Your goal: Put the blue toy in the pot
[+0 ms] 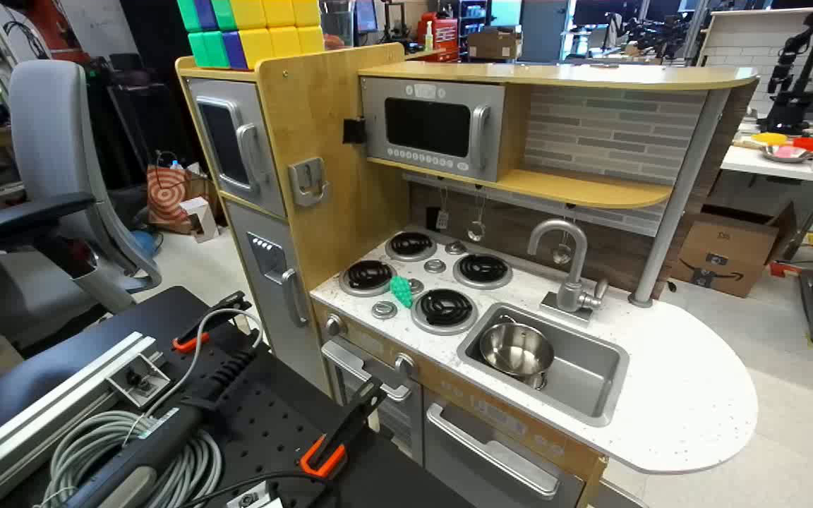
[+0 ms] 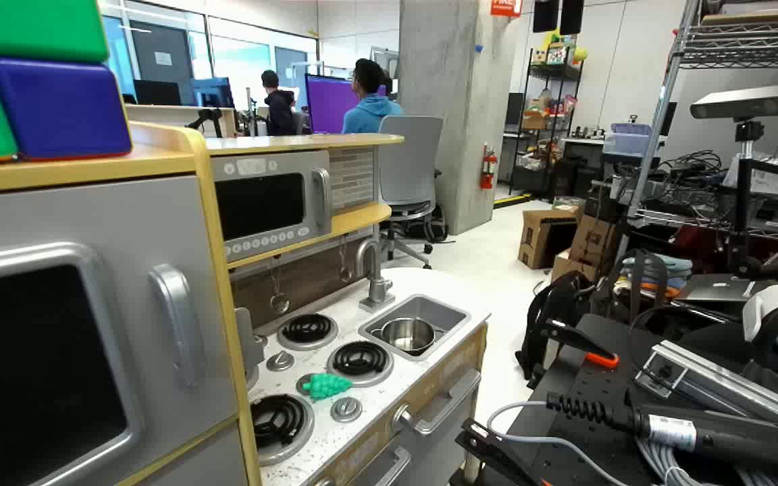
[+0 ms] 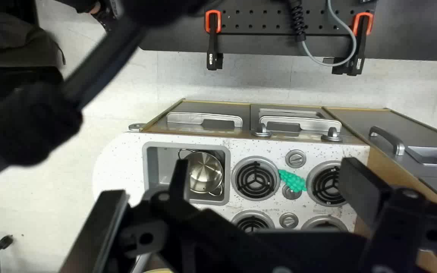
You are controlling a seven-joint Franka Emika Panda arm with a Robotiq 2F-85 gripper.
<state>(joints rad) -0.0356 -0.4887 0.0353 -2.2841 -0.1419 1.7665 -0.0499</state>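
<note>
The blue toy is a small teal-green, bumpy piece, tapered at one end. It lies on the white stovetop among the burners, partly over a knob, in both exterior views (image 1: 401,290) (image 2: 326,385) and in the wrist view (image 3: 293,181). The pot is round shiny steel with two handles. It stands in the grey sink basin in both exterior views (image 1: 517,349) (image 2: 408,335) and in the wrist view (image 3: 205,172). My gripper (image 3: 267,170) is open and empty, high above the stovetop, its fingers spread either side of the toy. It is out of sight in the first exterior view, and only its fingers show at the top edge of the second.
A silver faucet (image 1: 570,268) rises behind the sink basin (image 1: 590,384). A shelf with a toy microwave (image 1: 431,127) overhangs the back of the counter. A tall cabinet (image 1: 336,141) stands beside the burners. A black table (image 1: 286,416) with clamps and cable faces the kitchen.
</note>
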